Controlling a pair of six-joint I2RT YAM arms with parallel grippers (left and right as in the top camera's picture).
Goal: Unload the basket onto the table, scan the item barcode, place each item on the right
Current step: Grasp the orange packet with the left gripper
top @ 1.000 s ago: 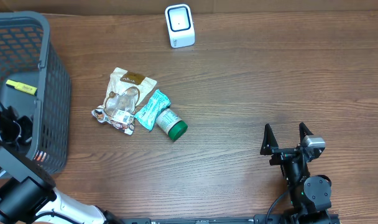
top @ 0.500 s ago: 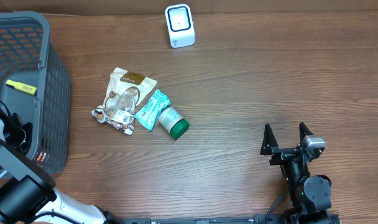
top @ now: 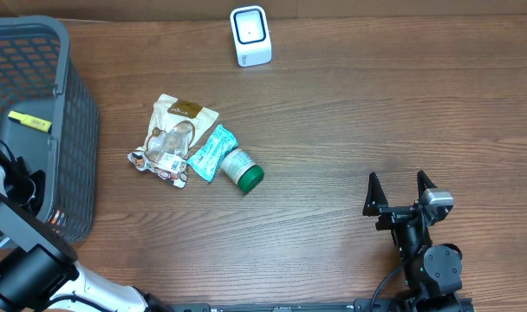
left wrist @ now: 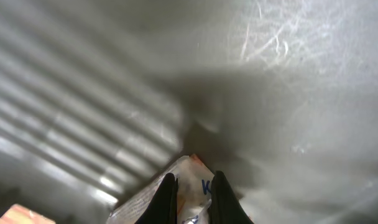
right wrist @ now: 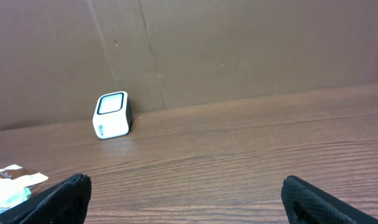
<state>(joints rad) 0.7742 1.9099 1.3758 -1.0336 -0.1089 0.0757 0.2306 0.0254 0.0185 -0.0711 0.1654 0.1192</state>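
Inside the dark mesh basket (top: 77, 130), my left gripper (left wrist: 194, 180) is shut on the corner of a white and orange packet (left wrist: 145, 202) with blue print. Its barcode is not in view. In the overhead view the left arm (top: 8, 186) reaches into the basket and its jaws are hidden. The white scanner (top: 250, 35) stands at the table's far edge, also seen as the scanner (right wrist: 112, 115) from the right wrist. My right gripper (top: 400, 191) rests near the front right, open and holding nothing.
A brown pouch (top: 175, 128), a teal packet (top: 211, 152) and a green-capped bottle (top: 241, 172) lie together on the wooden table. A yellow item (top: 29, 120) lies in the basket. A cardboard wall (right wrist: 239, 43) rises behind the scanner.
The left arm has shifted slightly inside the basket. The green-capped bottle has moved a touch to the right. The right arm has not moved.
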